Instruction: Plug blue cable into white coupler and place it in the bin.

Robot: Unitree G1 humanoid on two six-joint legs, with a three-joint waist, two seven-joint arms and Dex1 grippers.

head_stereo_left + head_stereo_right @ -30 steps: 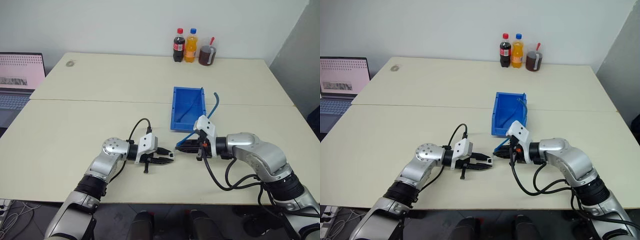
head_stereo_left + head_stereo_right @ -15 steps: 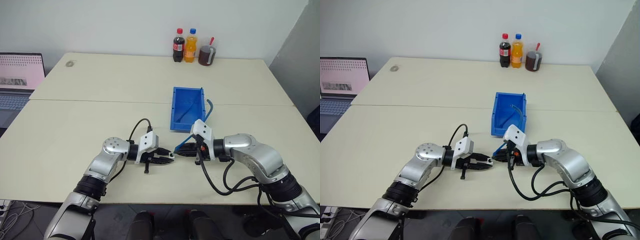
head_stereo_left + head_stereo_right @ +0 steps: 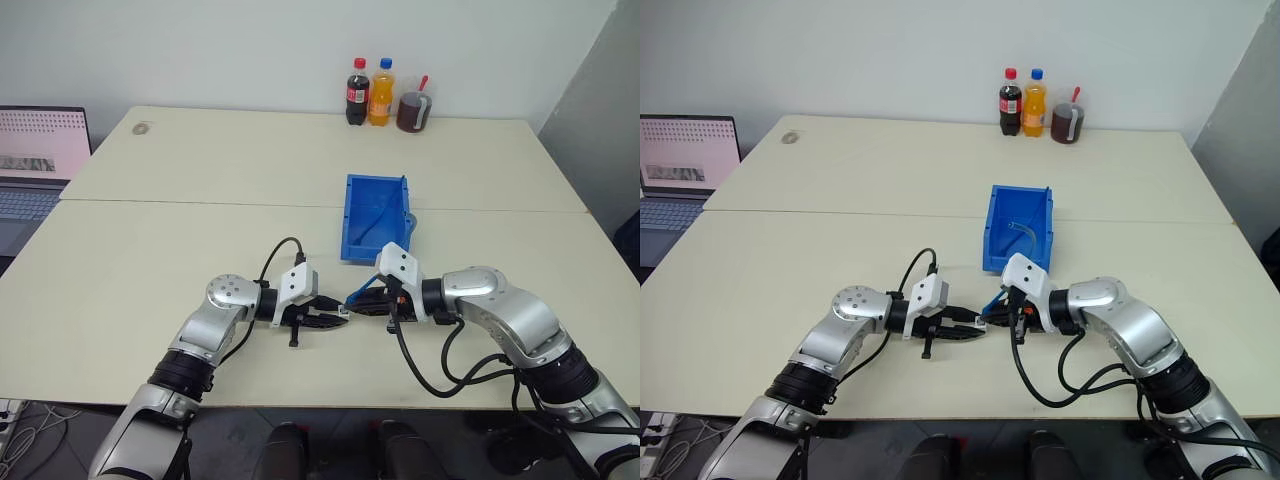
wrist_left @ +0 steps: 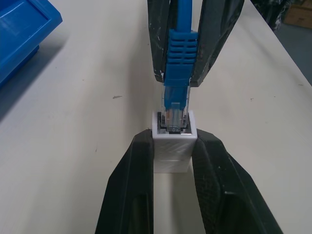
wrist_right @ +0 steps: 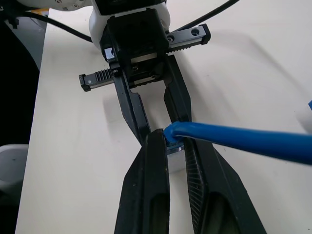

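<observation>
Left wrist view: left pincer [image 4: 171, 161] clamps the white coupler [image 4: 173, 146]; right pincer [image 4: 195, 73], at twelve o'clock, grips the blue cable [image 4: 179, 53], plug entering. Next, likely push home.

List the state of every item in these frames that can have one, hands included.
Thin bright-blue cable: plug tip entering the coupler's opening, its far end sticking up in the air.
Tiny white boxy plastic coupler: clamped, port facing the plug.
Left hand: shut on the coupler.
Right hand: shut on the cable.
Rectangular bright-blue plastic bin: upright, lidless.
Two soda bottles: upright, capped.
Laptop: open, screen lit.
</observation>
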